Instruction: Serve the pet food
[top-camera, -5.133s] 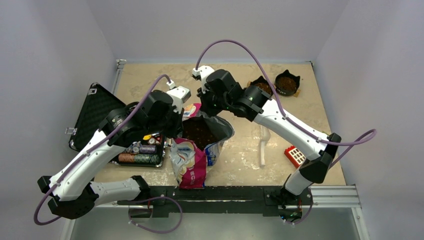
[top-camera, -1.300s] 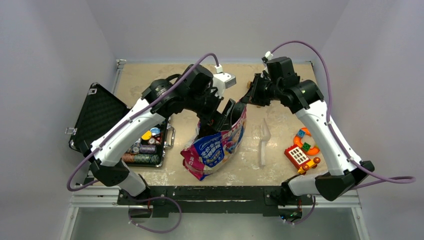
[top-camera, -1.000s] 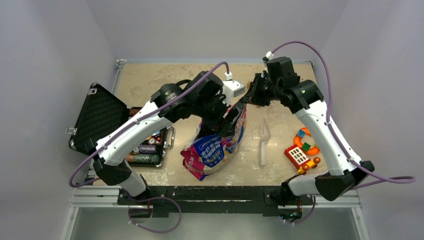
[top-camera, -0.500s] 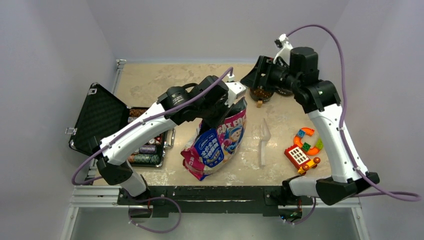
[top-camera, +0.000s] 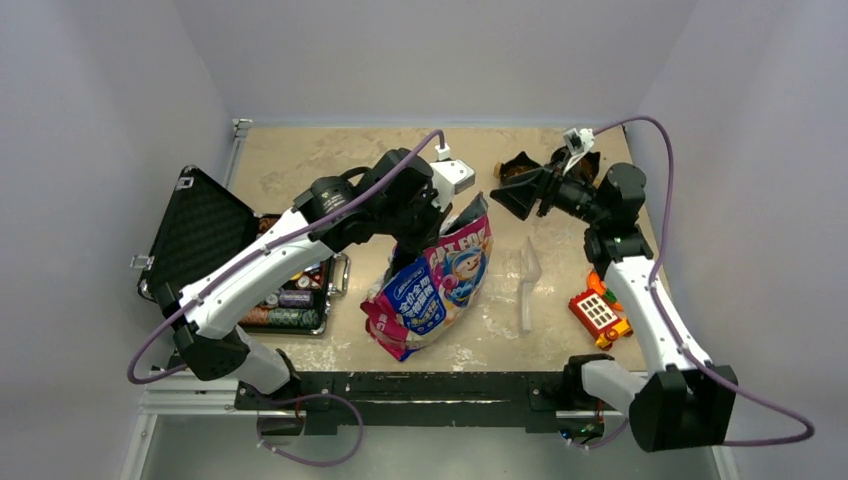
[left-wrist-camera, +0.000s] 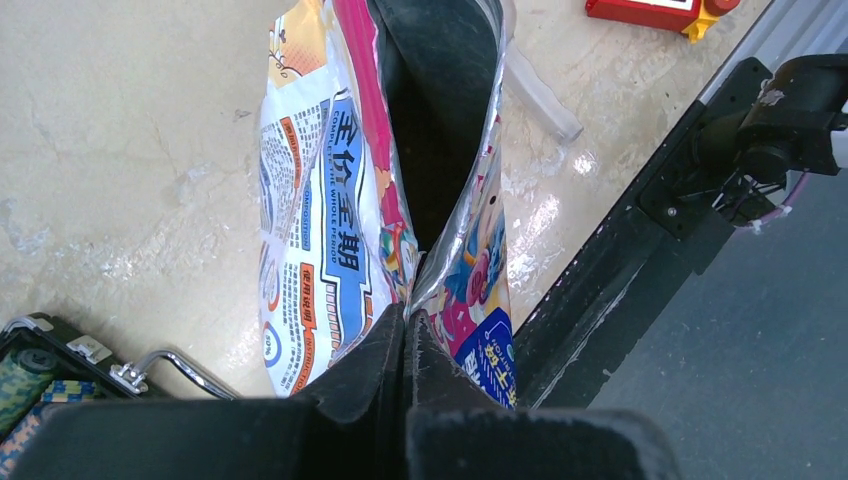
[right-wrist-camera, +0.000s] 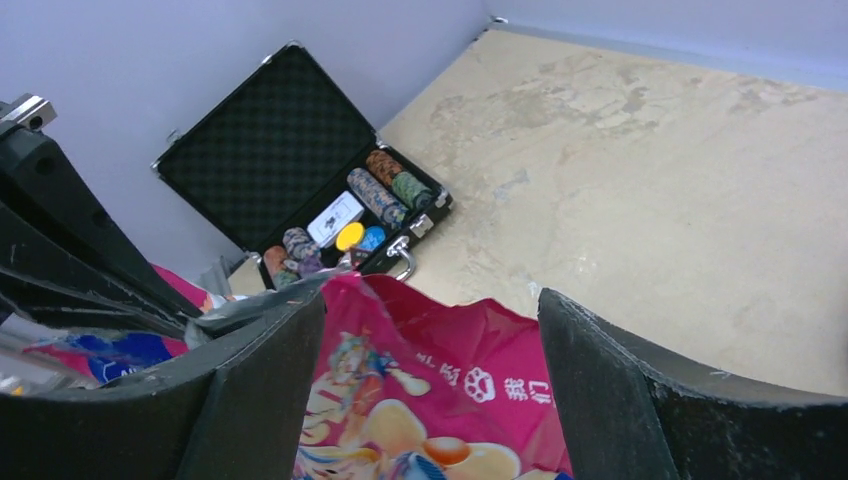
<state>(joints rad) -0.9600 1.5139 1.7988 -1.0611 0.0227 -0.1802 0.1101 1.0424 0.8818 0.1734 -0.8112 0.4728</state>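
Note:
The pet food bag (top-camera: 432, 282), pink, blue and white foil, stands leaning in the middle of the table. My left gripper (top-camera: 441, 213) is shut on its upper rim. In the left wrist view the fingers (left-wrist-camera: 380, 345) pinch the bag's edge (left-wrist-camera: 330, 210), and the open mouth (left-wrist-camera: 440, 110) is dark, so the pellets inside are hidden. My right gripper (top-camera: 514, 196) hangs open to the right of the bag, apart from it. In the right wrist view the bag's pink top (right-wrist-camera: 440, 390) shows between the spread fingers (right-wrist-camera: 262, 400).
A black cat-shaped bowl (top-camera: 519, 168) sits behind the right gripper. A clear scoop (top-camera: 527, 285) lies right of the bag, with a red toy (top-camera: 597, 311) beyond it. An open black case of poker chips (top-camera: 205, 235) stands at the left.
The left gripper has shut on the bag's rim. The right gripper has let go of the bag, opened, and drawn back to the right, its arm swinging down.

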